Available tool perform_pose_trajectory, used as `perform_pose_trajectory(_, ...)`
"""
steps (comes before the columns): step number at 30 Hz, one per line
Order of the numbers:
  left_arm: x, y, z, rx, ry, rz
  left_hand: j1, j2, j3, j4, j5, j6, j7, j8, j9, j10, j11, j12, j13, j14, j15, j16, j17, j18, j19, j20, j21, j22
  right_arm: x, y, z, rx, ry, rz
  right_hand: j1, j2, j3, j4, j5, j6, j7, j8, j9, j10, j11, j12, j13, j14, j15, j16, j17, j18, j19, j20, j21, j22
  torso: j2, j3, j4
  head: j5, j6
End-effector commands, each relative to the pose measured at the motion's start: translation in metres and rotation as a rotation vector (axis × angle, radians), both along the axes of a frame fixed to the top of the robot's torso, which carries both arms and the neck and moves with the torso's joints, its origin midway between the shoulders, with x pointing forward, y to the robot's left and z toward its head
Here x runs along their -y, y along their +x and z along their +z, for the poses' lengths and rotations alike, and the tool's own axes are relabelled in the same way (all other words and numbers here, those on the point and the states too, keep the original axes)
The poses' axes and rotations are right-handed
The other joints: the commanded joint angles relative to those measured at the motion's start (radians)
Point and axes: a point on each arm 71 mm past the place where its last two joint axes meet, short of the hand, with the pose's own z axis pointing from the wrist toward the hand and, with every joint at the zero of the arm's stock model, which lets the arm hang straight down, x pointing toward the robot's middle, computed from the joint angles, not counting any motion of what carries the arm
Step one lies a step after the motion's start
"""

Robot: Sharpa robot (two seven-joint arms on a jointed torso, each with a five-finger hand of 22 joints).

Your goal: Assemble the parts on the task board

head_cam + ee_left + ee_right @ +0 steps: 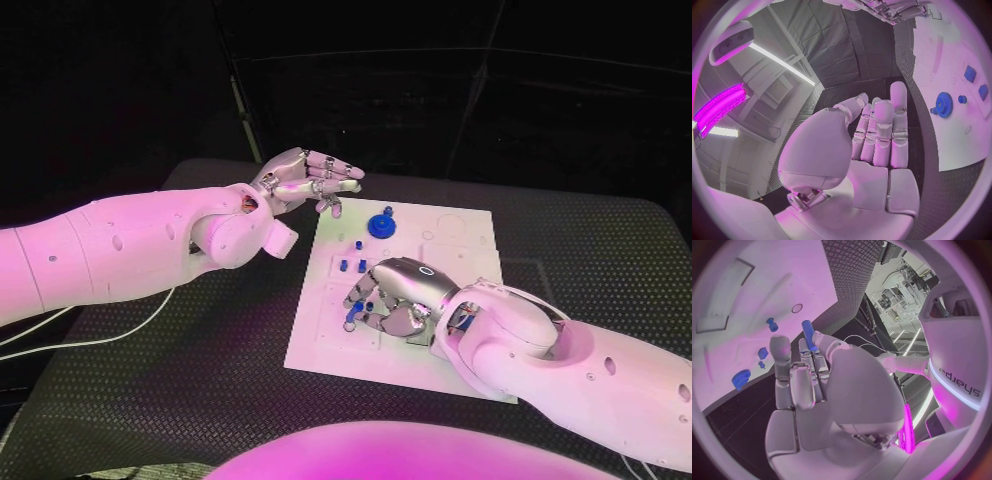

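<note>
The white task board [433,245] lies in the middle of the black table. A blue gear [382,225] stands near its far edge, and small blue parts [352,265] stand just nearer than it. My right hand [392,300] is over the board's near left part with its fingers curled, and it pinches a blue peg [351,316] at its fingertips. The right wrist view has that peg [808,334] sticking out past the fingers, above the board [748,300]. My left hand [303,180] hovers over the board's far left corner, fingers extended and holding nothing. The gear [944,105] appears beyond them.
A white cable [87,340] runs over the table under my left arm. The board has shallow recesses and a round hole [797,308]. Further blue parts [762,353] stand on the board past my right hand's fingers.
</note>
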Motion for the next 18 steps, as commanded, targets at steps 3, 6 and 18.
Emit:
perform_pose_trajectory(3,0.001,0.001,0.001,0.005,-0.011,-0.006,-0.007,0.007,-0.006,0.0,-0.002,-0.002,0.002,0.003,0.0,-0.009,-0.001,0.004,0.001,-0.007,-0.002,-0.003,0.0,0.015,-0.005,0.003,-0.004,-0.001,-0.005,-0.001,-0.006,0.003,-0.037,0.054,-0.003,-0.006,0.005,-0.004,0.007,0.006,0.0,-0.005,-0.001,0.036,-0.03,0.006,0.0,0.044,-0.006,0.004,0.002,-0.015,-0.001,0.001,0.004,0.0,0.001,0.0005,0.0002,0.005,-0.004)
perform_pose_trajectory(6,0.001,0.002,0.001,0.005,-0.01,-0.005,-0.006,0.008,-0.006,-0.001,-0.002,-0.002,0.003,0.003,0.0,-0.009,-0.001,0.005,0.001,-0.007,-0.002,-0.004,-0.001,0.015,-0.005,0.003,-0.005,-0.002,-0.007,0.0,-0.009,0.006,-0.041,0.055,-0.003,-0.007,0.005,-0.004,0.007,0.006,0.0,-0.005,-0.001,0.036,-0.03,0.006,0.0,0.044,-0.006,0.004,0.002,-0.015,-0.001,0.001,0.004,0.0,0.001,0.0012,-0.0003,0.006,-0.004)
perform_pose_trajectory(18,0.001,0.003,0.001,0.005,-0.01,-0.006,-0.006,0.008,-0.006,-0.001,-0.002,-0.002,0.003,0.003,0.0,-0.009,-0.001,0.005,0.001,-0.007,-0.002,-0.004,-0.001,0.015,-0.005,0.003,-0.005,-0.002,-0.01,0.003,-0.015,0.043,-0.063,0.028,-0.005,-0.006,0.006,-0.005,0.01,0.006,-0.001,-0.006,-0.001,0.037,-0.03,0.005,0.0,0.044,-0.006,0.004,0.002,-0.015,-0.001,0.001,0.005,0.002,0.0,-0.0006,0.0007,0.007,-0.006)
